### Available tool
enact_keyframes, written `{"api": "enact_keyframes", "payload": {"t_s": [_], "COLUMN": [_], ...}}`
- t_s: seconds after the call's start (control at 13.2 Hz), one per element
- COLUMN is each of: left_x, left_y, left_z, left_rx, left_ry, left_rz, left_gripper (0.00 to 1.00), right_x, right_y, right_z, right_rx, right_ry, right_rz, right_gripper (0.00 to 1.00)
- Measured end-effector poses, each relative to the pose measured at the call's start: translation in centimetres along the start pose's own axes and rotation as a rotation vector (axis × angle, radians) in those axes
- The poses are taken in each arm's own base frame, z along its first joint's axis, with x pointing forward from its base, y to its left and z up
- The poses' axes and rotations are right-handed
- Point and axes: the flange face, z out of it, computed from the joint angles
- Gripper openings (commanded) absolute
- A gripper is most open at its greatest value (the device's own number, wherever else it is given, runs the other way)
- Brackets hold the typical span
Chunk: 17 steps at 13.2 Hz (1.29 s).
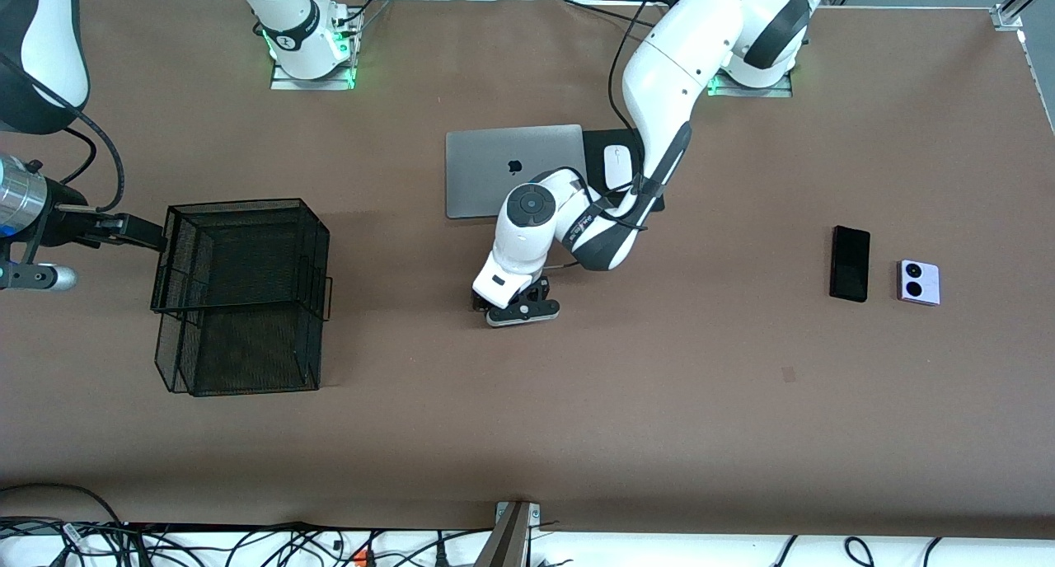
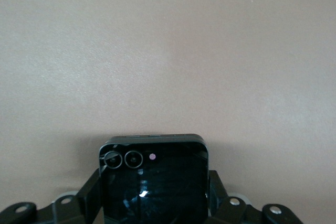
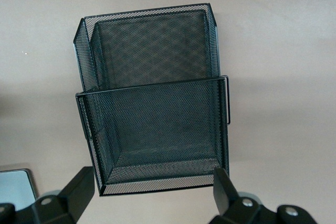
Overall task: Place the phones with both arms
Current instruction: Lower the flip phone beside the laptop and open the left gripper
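L arm low at desk centre, R arm parked high at its end.
L arm runs from its base w/ elbow bent, wrist tipped down, left gripper (image 1: pixel 521 302) just above the desk; jaws stand either side of the black flip phone (image 2: pixel 153 182), grip can't be told. R arm waits, right gripper (image 1: pixel 124 229) up in the air, jaws wide apart, nothing between.

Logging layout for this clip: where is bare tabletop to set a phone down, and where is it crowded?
Bare brown table runs along the camera edge, and between the black wire-mesh basket and the left pincer. Crowded: silver laptop, white mouse, left arm; also long black slab phone beside lavender-white flip phone.
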Motion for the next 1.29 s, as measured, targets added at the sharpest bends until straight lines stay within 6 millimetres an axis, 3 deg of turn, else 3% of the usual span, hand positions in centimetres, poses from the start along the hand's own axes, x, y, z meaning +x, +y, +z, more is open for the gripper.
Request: {"api": "enact_keyframes", "payload": {"t_s": [0.61, 0.76, 1.06, 1.29], "left_x": [1.5, 3.2, 7.4, 7.8], "left_y": [-0.6, -1.6, -4.5, -6.9], "left_z": [-1.3, -3.6, -10.2, -11.5], "left_rx": [0.071, 0.139, 0.234, 0.319], "left_ry": [-0.023, -0.060, -0.135, -0.225], "left_rz": [-0.056, -0.002, 0.138, 0.248], "left_gripper": [1.00, 1.00, 1.00, 1.00], "right_x": [0.0, 0.0, 0.0, 0.0], "right_y": [0.0, 0.0, 0.0, 0.0], "right_z": [0.0, 0.0, 0.0, 0.0], "right_rx": [0.000, 0.000, 0.000, 0.000], "right_ry": [0.000, 0.000, 0.000, 0.000], "right_rz": [0.000, 0.000, 0.000, -0.001], "right_gripper": [1.00, 1.00, 1.00, 1.00]}}
